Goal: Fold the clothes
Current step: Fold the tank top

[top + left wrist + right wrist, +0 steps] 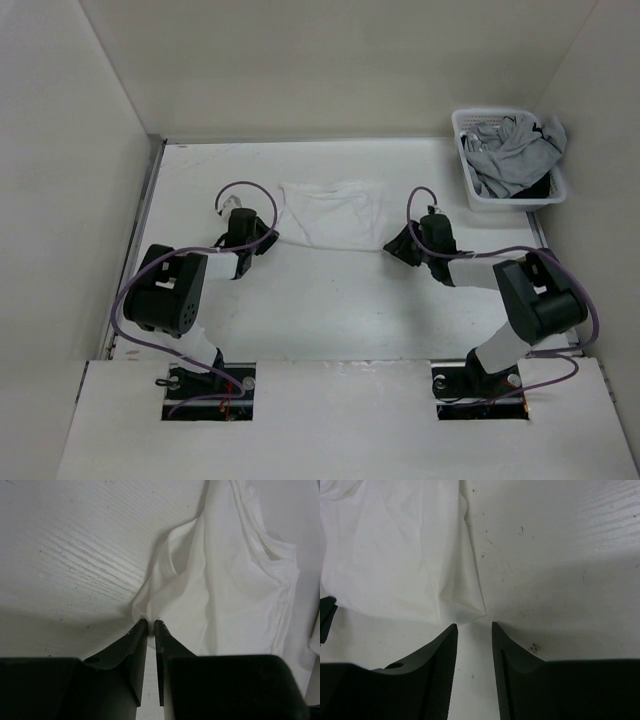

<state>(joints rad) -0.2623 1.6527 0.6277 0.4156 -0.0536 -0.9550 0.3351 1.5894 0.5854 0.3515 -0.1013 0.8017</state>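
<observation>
- The tabletop (330,300) carries everything; the two arms reach in from 6 o'clock.
- The cloth (330,212) lies toward 12 o'clock of the tabletop's middle, spread roughly flat in one rumpled sheet. I can make out no clean fold in it, so the folding looks barely started and every fold seems still to be made.
- A basket (462,150) sits at 2 o'clock, well apart from the cloth, and holds grey garments (510,155).
- The left hand (150,622) is at the cloth's 8 o'clock corner. Its fingers are drawn almost together, and the corner bunches up to the tips, so it looks nipped between them.
- The right hand (474,626) is at the cloth's 4 o'clock corner. It is released, fingers apart, and the corner lies just ahead of the gap, not yet between them.
- Judged from this, the step in hand is taking both near corners; only the left looks caught.
</observation>
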